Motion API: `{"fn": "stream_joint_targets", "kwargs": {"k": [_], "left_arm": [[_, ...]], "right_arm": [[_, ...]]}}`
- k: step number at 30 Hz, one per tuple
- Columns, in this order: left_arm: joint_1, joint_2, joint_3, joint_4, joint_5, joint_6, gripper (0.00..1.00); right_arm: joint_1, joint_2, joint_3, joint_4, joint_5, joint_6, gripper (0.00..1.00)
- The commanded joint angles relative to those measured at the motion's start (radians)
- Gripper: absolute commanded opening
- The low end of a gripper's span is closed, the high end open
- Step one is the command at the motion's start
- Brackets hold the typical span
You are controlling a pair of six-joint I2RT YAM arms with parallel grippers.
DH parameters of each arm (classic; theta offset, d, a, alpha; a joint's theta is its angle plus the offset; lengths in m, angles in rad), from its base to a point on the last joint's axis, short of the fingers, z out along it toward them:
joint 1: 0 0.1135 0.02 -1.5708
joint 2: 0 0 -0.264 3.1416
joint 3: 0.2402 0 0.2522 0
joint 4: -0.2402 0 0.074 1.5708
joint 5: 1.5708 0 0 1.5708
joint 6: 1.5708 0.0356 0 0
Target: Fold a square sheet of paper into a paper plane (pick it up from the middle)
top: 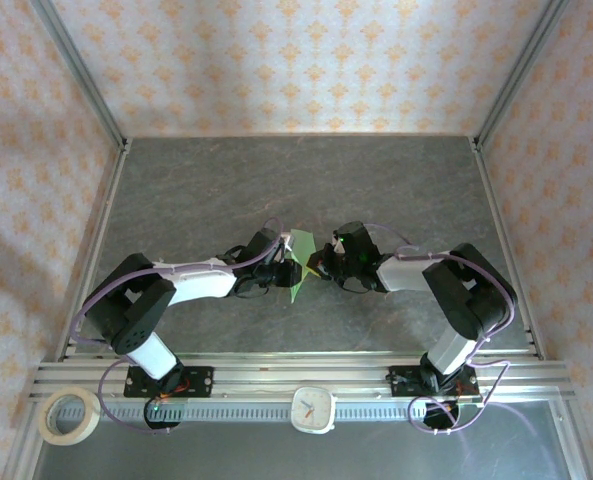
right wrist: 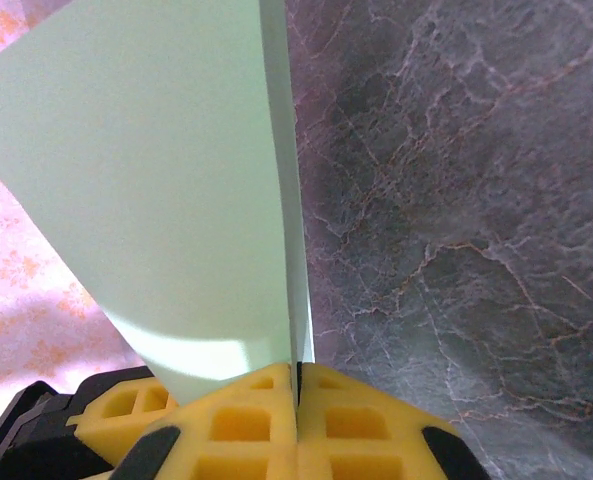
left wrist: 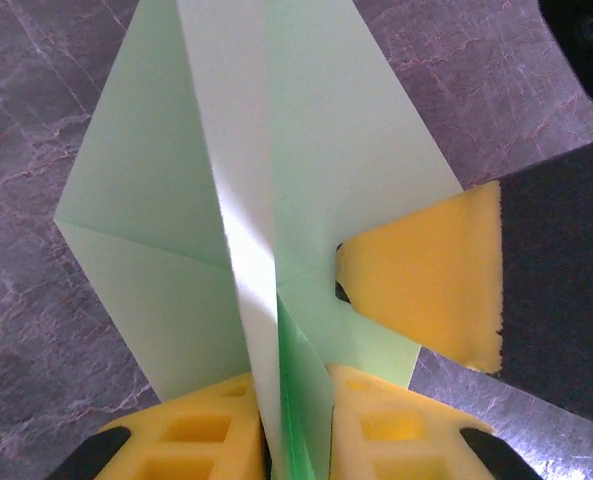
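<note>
Top external | arms bent inward | left hand (top: 282, 268), right hand (top: 322, 265) pinch paper plane (top: 299, 258)

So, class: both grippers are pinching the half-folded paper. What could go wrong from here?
1. The left gripper and right gripper both pinch the paper; pulling apart could tear it.
2. The right one grips only near an edge, so the paper may slip.
3. Several layers sit in the left grip; squeezing may crease them crookedly.
</note>
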Motion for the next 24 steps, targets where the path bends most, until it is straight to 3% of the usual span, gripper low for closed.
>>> {"fn": "stream_joint_targets", "kwargs": {"k": [1,8,12,17,24], "left_arm": [[-0.005,0.019,0.024,-0.006,-0.008,0.011,0.22],[-0.005,0.028,0.027,-0.012,-0.019,0.011,0.10],[-0.007,0.020,0.030,-0.037,-0.052,0.040,0.07],[-0.023,-0.001,0.051,-0.107,-0.178,0.024,0.07],[-0.048,0.010,0.090,-0.208,-0.342,-0.040,0.07]], "right_arm": [[0.006,0.014,-0.007,0.019,-0.001,-0.010,0.05],[0.006,0.013,-0.008,0.019,-0.006,-0.012,0.06],[0.006,0.000,-0.005,0.012,-0.004,-0.017,0.12],[0.001,-0.056,0.003,-0.054,0.053,-0.053,0.29],[-0.067,-0.173,-0.078,-0.100,0.133,-0.060,0.39]]}}
